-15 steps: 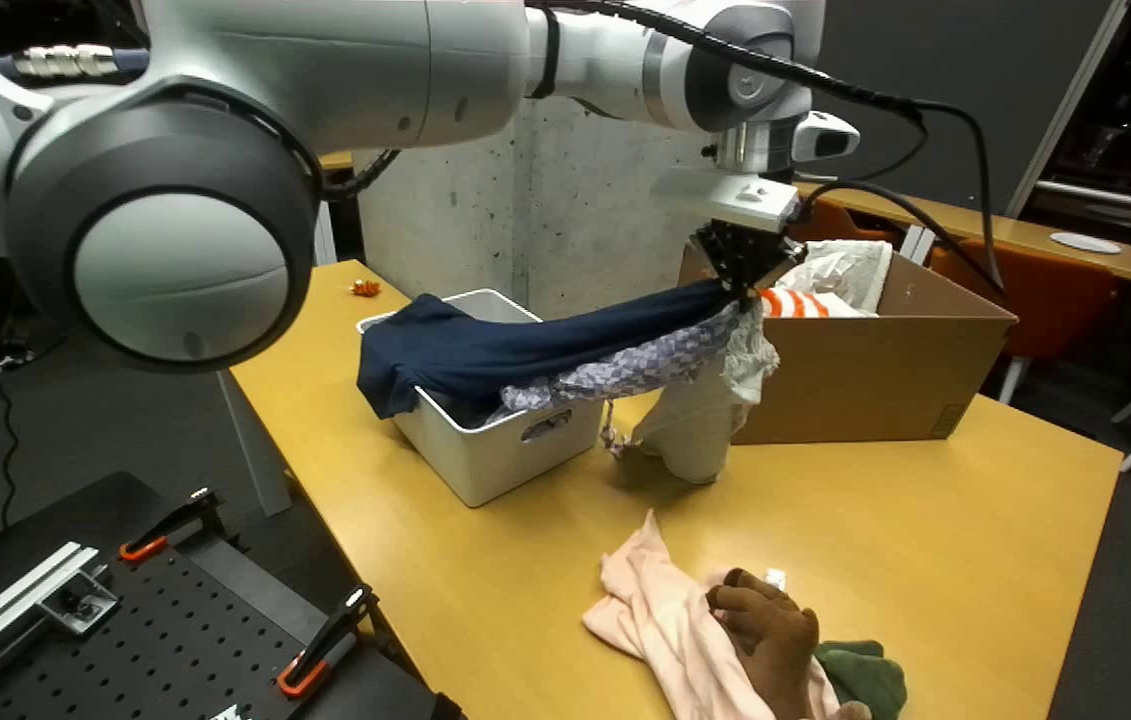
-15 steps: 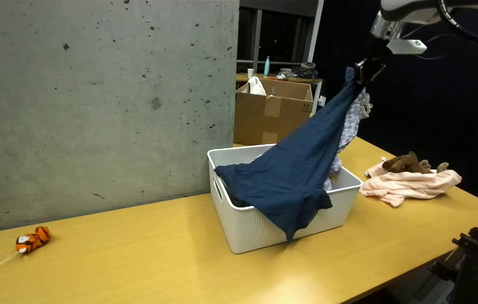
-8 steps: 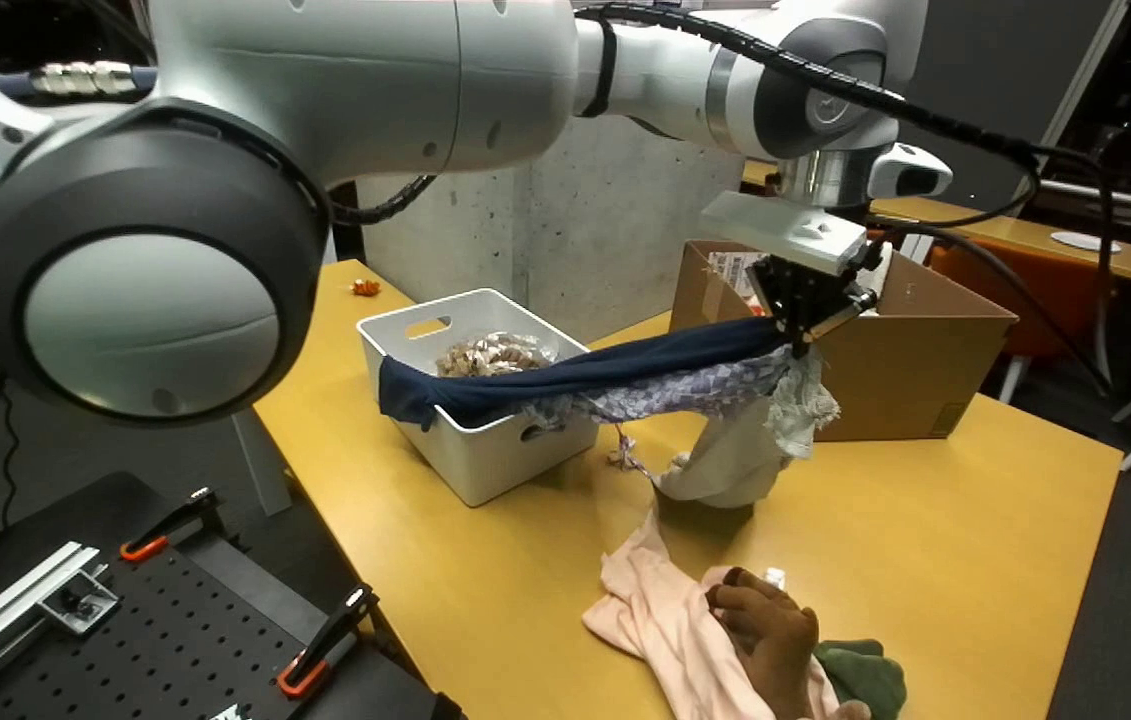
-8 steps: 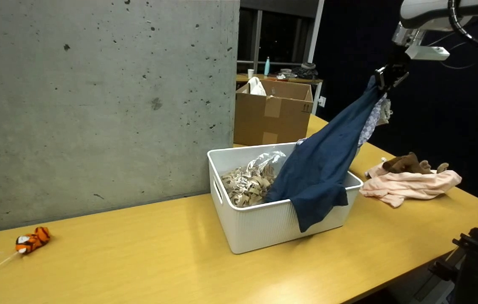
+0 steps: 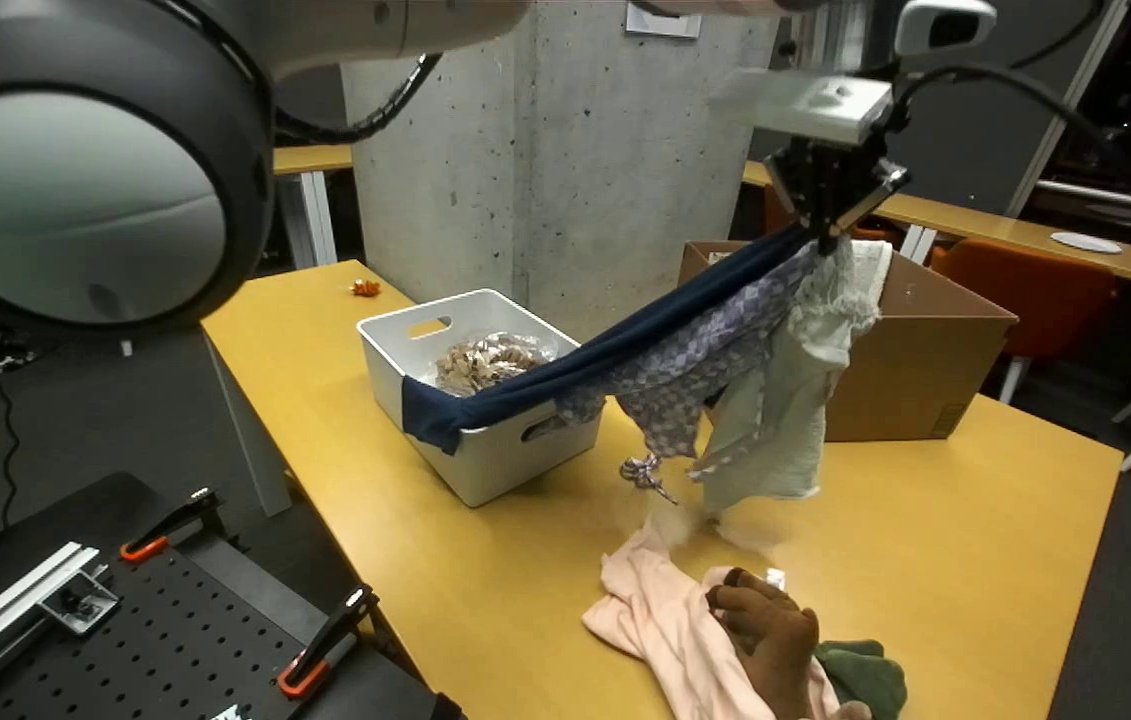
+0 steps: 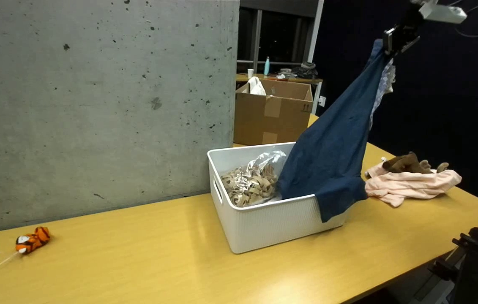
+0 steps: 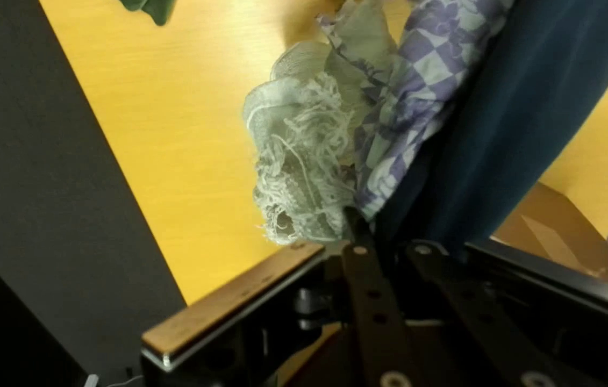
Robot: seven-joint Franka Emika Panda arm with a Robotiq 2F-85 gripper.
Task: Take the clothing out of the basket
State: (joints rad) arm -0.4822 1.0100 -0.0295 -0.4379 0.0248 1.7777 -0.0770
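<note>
Clenching navy cloth (image 6: 331, 147), checked cloth (image 7: 435, 70) and pale cloth (image 5: 780, 430) in the gripper (image 5: 828, 240) — hanging below, draping navy over the basket (image 6: 272, 231) rim.

The gripper (image 6: 391, 50) pinches blue cloth (image 6: 331, 154) up high, its tail hanging over my side of the basket (image 6: 277, 226).

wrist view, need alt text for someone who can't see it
The gripper, at the bottom, pinches navy cloth, checked cloth in purple and white, and frayed pale cloth, right to left, above a yellow table. Part of a box shows at lower right, something green at top left.
</note>
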